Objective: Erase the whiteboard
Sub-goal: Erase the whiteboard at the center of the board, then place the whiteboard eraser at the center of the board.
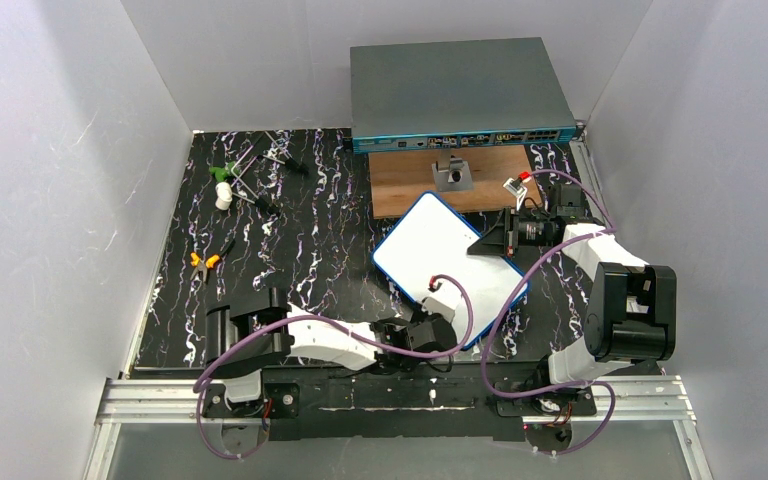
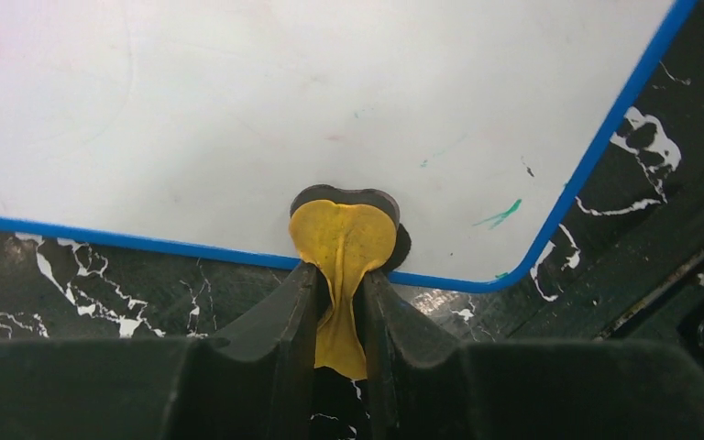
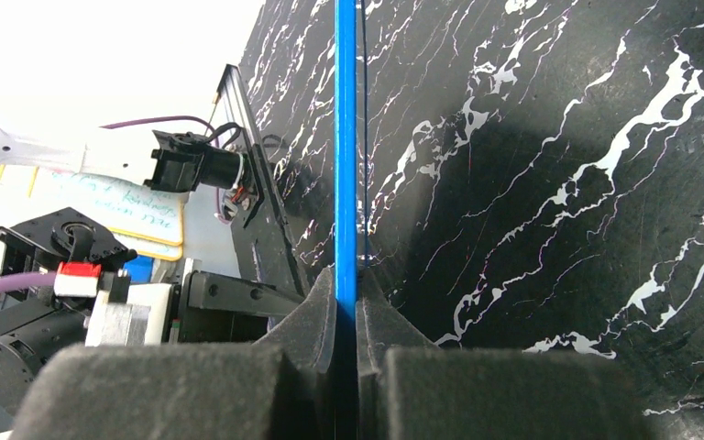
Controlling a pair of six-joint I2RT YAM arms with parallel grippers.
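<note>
Blue-rimmed board (image 1: 445, 250) centre frame, nearly clean. Looks thin, stiff, light, slick; rim best hold. Right end effector (image 3: 346, 286) clamps rim; left end effector (image 2: 341, 280) pinches yellow cloth (image 2: 342, 229) at its lower edge

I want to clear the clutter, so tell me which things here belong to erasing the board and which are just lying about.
Part of the job: small flat white whiteboard with blue rim; yellow wiping cloth pinched in left end effector; right end effector clamping the rim.
Lying about: large grey box with ports; brown wooden board; orange-handled pliers; small metal bracket.
</note>
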